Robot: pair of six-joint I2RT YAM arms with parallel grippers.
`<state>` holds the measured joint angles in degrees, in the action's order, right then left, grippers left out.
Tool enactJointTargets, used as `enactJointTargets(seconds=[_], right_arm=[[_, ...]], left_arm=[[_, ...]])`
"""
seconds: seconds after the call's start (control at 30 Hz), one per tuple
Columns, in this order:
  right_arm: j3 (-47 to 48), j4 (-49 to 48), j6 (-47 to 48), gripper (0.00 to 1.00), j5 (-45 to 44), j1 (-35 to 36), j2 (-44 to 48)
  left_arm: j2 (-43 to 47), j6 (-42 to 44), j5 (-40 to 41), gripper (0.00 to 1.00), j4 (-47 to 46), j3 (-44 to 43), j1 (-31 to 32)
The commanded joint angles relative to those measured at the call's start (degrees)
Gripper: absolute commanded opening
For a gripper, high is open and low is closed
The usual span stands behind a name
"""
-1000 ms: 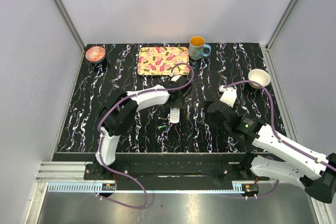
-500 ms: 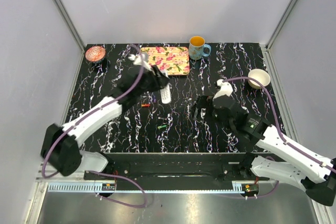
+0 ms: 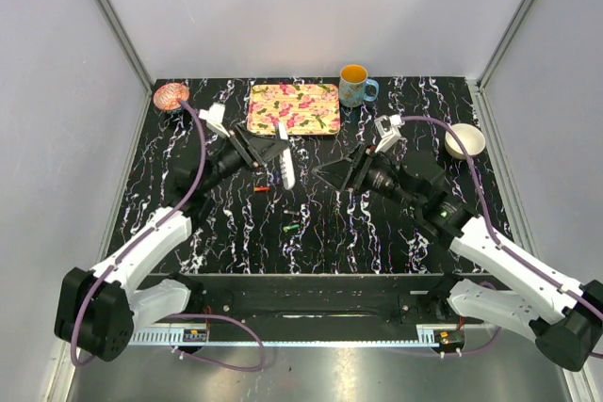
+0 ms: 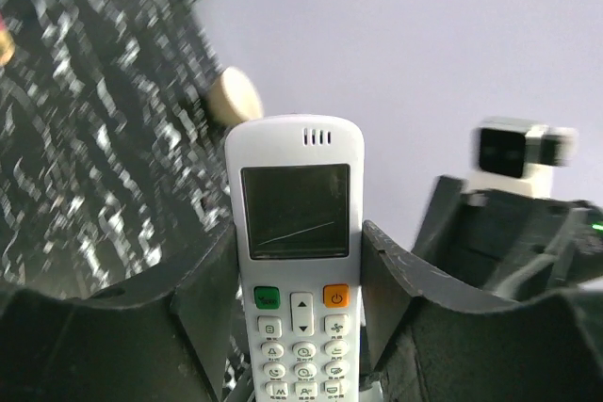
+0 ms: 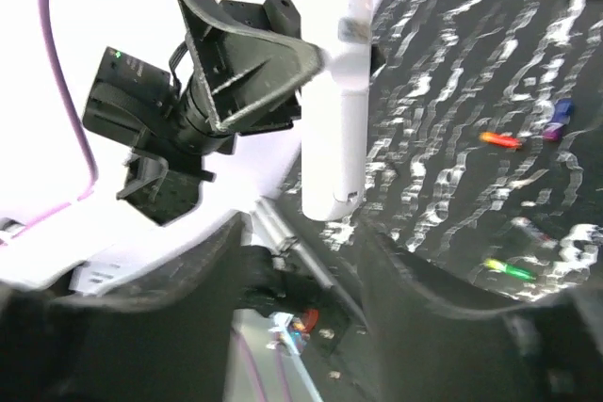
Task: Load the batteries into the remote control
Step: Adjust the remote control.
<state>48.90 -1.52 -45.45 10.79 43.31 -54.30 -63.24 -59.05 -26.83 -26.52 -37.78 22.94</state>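
The white remote control is lifted off the table, and my left gripper is shut on its sides, screen and buttons facing that camera. In the top view the remote control hangs tilted in my left gripper. My right gripper points left at it from a short way off. In the right wrist view the remote control ends just beyond my right gripper, which is open and holds nothing. A reddish battery and a greenish battery lie on the black table.
A floral tray, a mug and a pink bowl stand along the back. A white bowl sits at the right. Both batteries show in the right wrist view, reddish and greenish.
The left arm has lifted the remote from the table centre and swung it up and left. My right gripper has turned and moved up-left toward the remote, its jaws narrowing.
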Motion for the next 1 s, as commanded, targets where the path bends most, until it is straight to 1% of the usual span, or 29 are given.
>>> enactJointTargets(seconds=[0.0, 0.03, 0.07, 0.13, 0.17, 0.2, 0.3, 0.37, 0.53, 0.67, 0.73, 0.97], right_arm=[[-0.48, -12.97, -5.70, 0.52, 8.63, -0.42, -2.82], [-0.65, -13.77, -6.22, 0.53, 9.16, -0.33, -3.17], [-0.74, -14.38, -7.19, 0.56, 9.51, -0.42, -4.05], [-0.57, -15.79, -7.72, 0.58, 10.74, -0.42, -4.84], [-0.74, -16.49, -8.51, 0.62, 11.27, -0.33, -5.54], [-0.74, -17.89, -8.86, 0.73, 12.06, -0.33, -5.90], [-0.83, -20.18, -9.92, 0.87, 12.77, -0.33, -6.95], [-0.57, -20.54, -10.10, 0.89, 12.77, -0.51, -7.65], [0.40, -22.91, -10.27, 0.89, 14.70, -0.33, -9.85], [1.19, -26.60, -11.24, 0.89, 16.90, -0.42, -13.01], [2.24, -26.69, -11.33, 0.89, 17.78, -0.33, -14.16], [4.18, -29.76, -11.94, 0.87, 19.36, -0.33, -17.68]], left_arm=[[4.53, -6.42, -5.60, 0.00, -16.26, 0.42, -3.16], [4.62, -8.00, -6.04, 0.00, -17.41, 0.51, -3.42], [4.53, -8.62, -6.74, 0.00, -18.03, 0.43, -3.69], [4.45, -10.20, -7.01, 0.00, -20.05, 0.60, -3.87], [4.36, -10.82, -7.18, 0.00, -22.06, 0.86, -3.95], [4.18, -11.44, -7.45, 0.00, -22.86, 0.87, -3.87], [3.13, -13.54, -8.76, 0.00, -26.11, 0.95, -3.95], [2.34, -16.00, -9.38, 0.00, -30.05, 1.39, -3.95], [0.93, -18.91, -10.26, 0.00, -33.33, 1.22, -3.87], [0.66, -19.18, -10.96, 0.00, -33.33, 0.78, -3.78], [0.66, -18.83, -11.14, 0.00, -32.89, 0.69, -3.60], [0.93, -16.37, -11.14, 0.00, -28.86, 0.08, -2.81]])
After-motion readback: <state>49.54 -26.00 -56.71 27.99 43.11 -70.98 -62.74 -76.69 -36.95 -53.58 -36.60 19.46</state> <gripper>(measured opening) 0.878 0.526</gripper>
